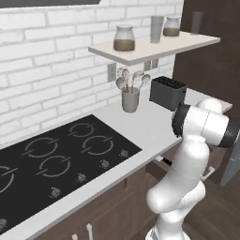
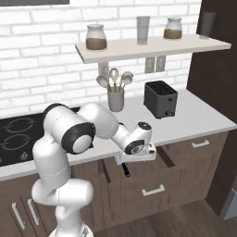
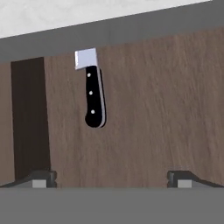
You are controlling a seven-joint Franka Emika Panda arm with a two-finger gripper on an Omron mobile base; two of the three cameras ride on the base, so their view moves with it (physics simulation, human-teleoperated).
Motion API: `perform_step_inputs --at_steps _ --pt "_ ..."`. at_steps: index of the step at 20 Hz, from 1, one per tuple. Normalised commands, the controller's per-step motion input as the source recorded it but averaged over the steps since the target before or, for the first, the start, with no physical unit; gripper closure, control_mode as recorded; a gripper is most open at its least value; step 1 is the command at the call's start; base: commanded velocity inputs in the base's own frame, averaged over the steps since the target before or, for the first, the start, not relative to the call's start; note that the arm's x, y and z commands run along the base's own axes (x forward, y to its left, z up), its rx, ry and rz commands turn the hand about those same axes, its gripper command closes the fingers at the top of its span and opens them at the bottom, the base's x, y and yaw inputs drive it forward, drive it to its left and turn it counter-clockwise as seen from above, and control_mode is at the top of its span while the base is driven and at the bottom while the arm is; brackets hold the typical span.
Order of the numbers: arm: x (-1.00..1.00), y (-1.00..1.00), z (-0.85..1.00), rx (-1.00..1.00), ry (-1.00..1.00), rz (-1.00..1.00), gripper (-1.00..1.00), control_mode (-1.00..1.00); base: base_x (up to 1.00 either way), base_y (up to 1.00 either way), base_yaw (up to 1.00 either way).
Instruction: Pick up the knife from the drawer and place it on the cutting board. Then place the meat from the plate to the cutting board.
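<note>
Hand view looks down into the drawer (image 3: 153,109); knife (image 3: 93,92) lies flat; gripper (image 3: 111,178) fingers spread apart, holding nothing.

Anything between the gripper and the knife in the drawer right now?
No. In the hand view, bare wooden drawer floor is all that lies between the open gripper and the knife; its black handle points toward the fingertips.

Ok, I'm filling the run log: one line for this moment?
stage: reaching for knife | drawer: open | gripper: open, above drawer, empty | knife: lying in drawer
</note>
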Motion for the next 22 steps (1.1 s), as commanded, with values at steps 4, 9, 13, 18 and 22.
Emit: perform_step_inputs --at_steps 4,9,13,18,22 --pt "0.24 -0.03 -0.39 0.00 0.00 0.00 -1.00 -1.00 0.00 0.00 0.00" --pt "0.15 -0.11 -0.41 0.00 0.00 0.00 -1.00 -1.00 0.00 0.00 0.00" --pt "0.00 -0.09 -0.34 0.00 0.00 0.00 -1.00 -1.00 0.00 0.00 0.00" --pt "0.00 -0.08 -0.17 0.00 0.00 0.00 -1.00 -1.00 0.00 0.00 0.00" --pt "-0.17 -0.01 -0.04 0.00 0.00 0.00 -1.00 -1.00 0.00 0.00 0.00"
